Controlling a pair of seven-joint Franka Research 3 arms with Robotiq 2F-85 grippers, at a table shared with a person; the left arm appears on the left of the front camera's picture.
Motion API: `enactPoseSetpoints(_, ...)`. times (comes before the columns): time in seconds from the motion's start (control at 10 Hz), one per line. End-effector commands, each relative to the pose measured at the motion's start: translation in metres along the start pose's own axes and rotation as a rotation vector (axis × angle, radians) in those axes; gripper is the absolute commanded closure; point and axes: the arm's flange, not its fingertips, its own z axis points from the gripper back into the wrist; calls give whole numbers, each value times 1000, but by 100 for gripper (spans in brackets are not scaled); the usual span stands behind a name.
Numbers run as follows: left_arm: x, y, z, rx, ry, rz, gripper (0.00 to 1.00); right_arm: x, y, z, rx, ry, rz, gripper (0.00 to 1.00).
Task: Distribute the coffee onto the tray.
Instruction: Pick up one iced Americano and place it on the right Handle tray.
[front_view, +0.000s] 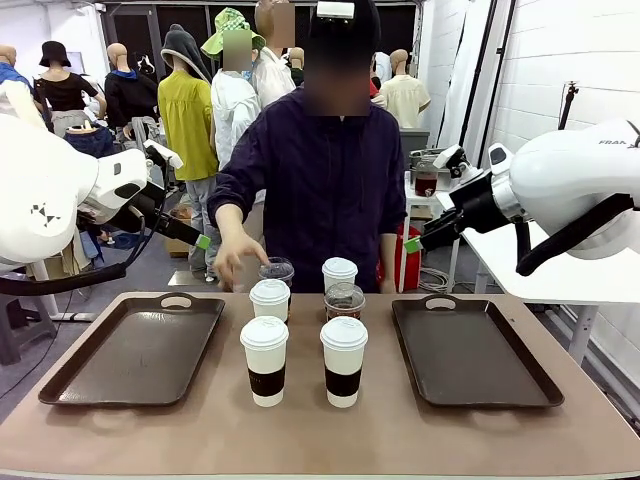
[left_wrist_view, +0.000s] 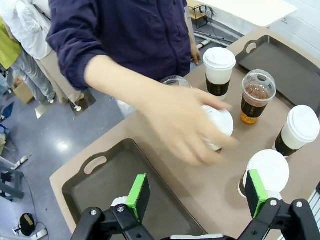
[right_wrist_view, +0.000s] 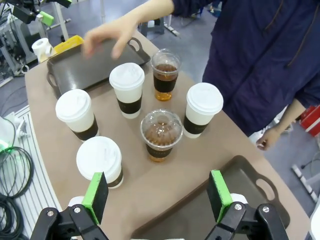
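1. Front view: six cups (front_view: 264, 358) are bunched mid-desk (front_view: 320, 435), between the left tray (front_view: 135, 355) and the right tray (front_view: 470, 355). No cup has been set on either tray. Every cup is stood upright, its long axis vertical and its lid uppermost. A person's hand (front_view: 238, 258) is held just beside the far clear cup (front_view: 277, 270). The left tool (front_view: 195, 238) and the right tool (front_view: 420, 240) are held above the desk, well apart from the cups.

2. Left wrist view: the left tool (left_wrist_view: 197, 194) is spread wide with nothing between its pads. It is placed over the desk between the left tray (left_wrist_view: 100, 190) and a near white cup (left_wrist_view: 268, 170). The hand (left_wrist_view: 185, 125), blurred, is spread over another white cup (left_wrist_view: 220, 127); whether that cup is touched cannot be told.

3. Right wrist view: the right tool (right_wrist_view: 157, 196) is also spread wide and empty. It is held above the desk edge of the right tray (right_wrist_view: 197, 220), with a clear cup (right_wrist_view: 161, 132) just ahead.

4. Judged step: a first cup is to be picked.
   - The reach is best withheld until the hand has been drawn clear.
   - An outer cup should be taken first, so that its neighbours are not knocked.
   - The sleeve or mid-wall should be gripped from the side, and the axis kept vertical throughout.
   - The clear cups should be squeezed lightly, since thin plastic is likely to buckle and spill.
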Motion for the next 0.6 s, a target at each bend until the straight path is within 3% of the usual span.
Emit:
enactPoseSetpoints(0.0,0,1,0,0,-1,0,0,0,0,0,11,-2,-2,0)
enactPoseSetpoints(0.3,0,1,0,0,-1,0,0,0,0,0,0,1,1,0)
enactPoseSetpoints(0.5,0,1,0,0,-1,0,0,4,-27,-2,45,-30,80,0)
